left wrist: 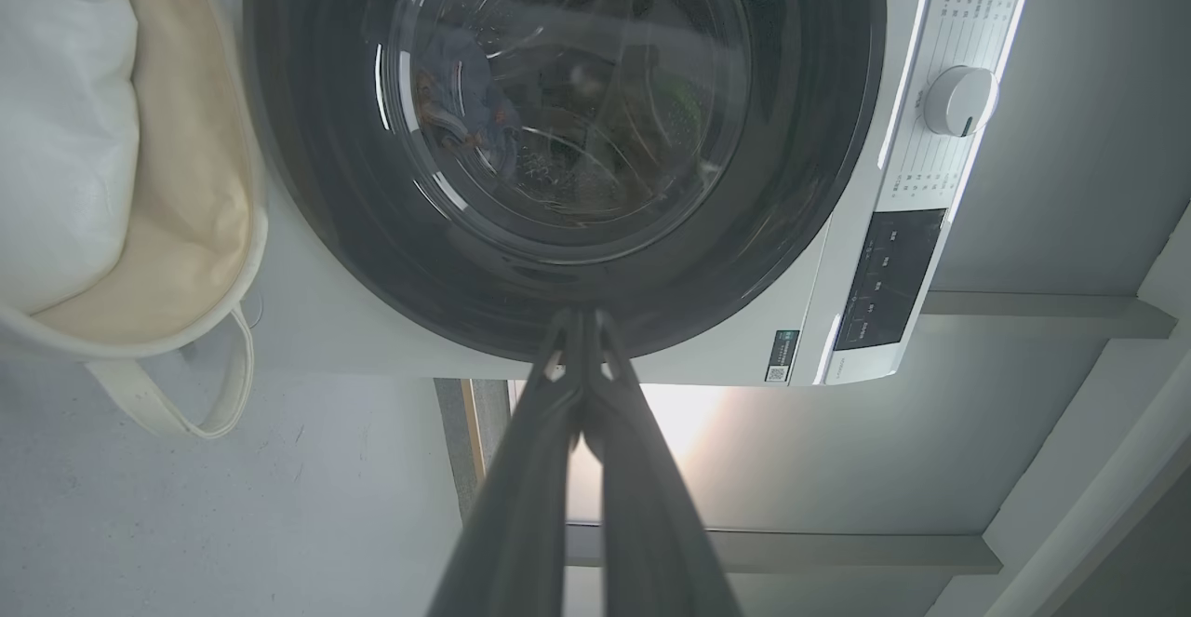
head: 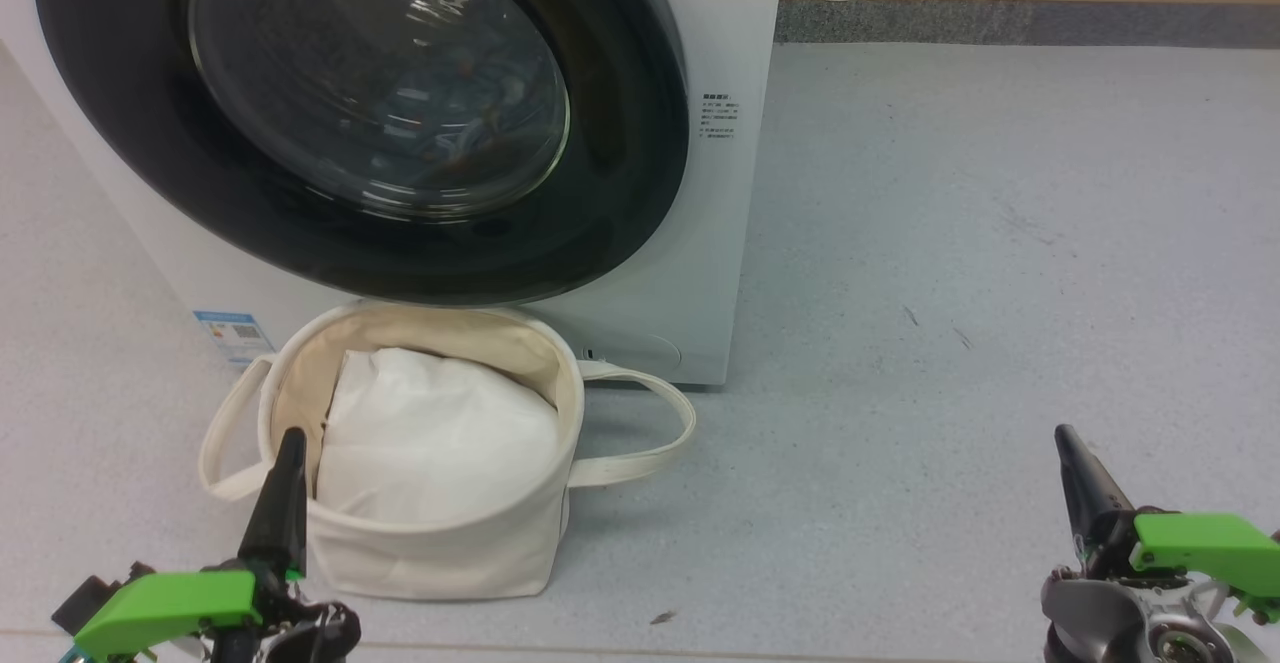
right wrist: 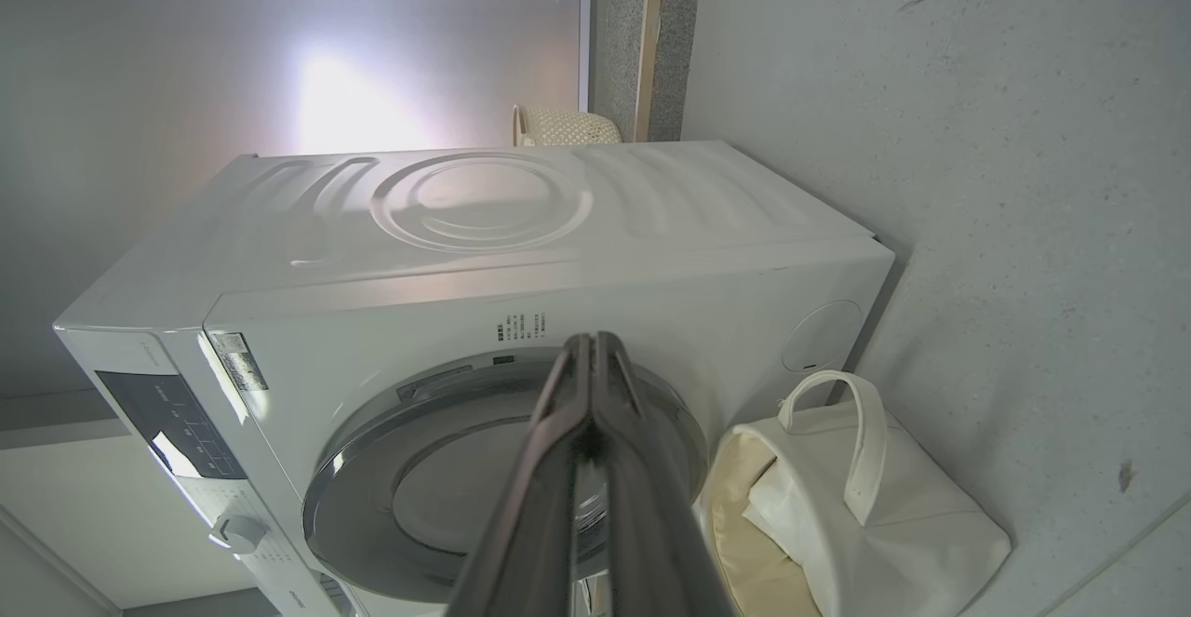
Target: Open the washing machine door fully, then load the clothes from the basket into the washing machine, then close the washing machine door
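i see the washing machine (head: 725, 243) standing on the grey floor (head: 950, 293), and the washing machine door (head: 360, 113) sits closed, flat against the white front. through its bulging glass in the left wrist view i make out bluish and orange patches among the reflections (left wrist: 465, 105), but no clothes that i can tell inside the drum. the basket (head: 440, 553) stands on the floor just in front of the machine, below the door, with one loop handle out to each side. a plain white cloth (head: 430, 443) fills most of it. a small blue label sticker (head: 232, 333) shows on the machine's front, near the basket's left handle.

my left gripper (head: 291, 435) is at the lower left of the head view, its fingers pressed together with nothing between them, the tip overlapping the basket's near rim from where i look; i cannot tell whether it touches. my right gripper (head: 1063, 433) hangs over bare floor at the lower right, well apart from the basket, fingers pressed together and empty too.
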You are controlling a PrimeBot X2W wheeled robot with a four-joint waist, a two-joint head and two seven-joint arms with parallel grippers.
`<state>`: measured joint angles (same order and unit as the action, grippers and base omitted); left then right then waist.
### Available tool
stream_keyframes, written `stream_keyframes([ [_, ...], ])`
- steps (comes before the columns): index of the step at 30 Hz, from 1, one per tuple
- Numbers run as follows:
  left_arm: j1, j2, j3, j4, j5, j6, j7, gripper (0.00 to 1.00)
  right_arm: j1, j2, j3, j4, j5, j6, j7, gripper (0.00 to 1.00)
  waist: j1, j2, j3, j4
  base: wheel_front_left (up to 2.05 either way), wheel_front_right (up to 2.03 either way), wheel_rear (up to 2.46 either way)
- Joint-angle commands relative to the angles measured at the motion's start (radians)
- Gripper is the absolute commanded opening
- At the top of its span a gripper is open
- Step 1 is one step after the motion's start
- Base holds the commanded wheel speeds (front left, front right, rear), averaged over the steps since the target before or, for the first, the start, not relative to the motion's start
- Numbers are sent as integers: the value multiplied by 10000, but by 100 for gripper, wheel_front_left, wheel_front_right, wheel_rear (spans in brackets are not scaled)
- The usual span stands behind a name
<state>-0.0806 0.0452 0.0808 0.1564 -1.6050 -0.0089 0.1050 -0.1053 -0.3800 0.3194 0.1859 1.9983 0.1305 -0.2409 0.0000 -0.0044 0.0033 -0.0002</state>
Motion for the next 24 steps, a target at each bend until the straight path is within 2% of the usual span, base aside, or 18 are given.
stream_keyframes([
  [1,-186,51,355,-430,-34,7,64,0,-419,-272,150,-343,82,2,-110,0,0,0,0,0,0,0,0],
  [24,-185,51,354,-434,-35,8,63,0,-433,-343,233,-384,156,2,-177,0,0,0,1,0,0,0,0],
])
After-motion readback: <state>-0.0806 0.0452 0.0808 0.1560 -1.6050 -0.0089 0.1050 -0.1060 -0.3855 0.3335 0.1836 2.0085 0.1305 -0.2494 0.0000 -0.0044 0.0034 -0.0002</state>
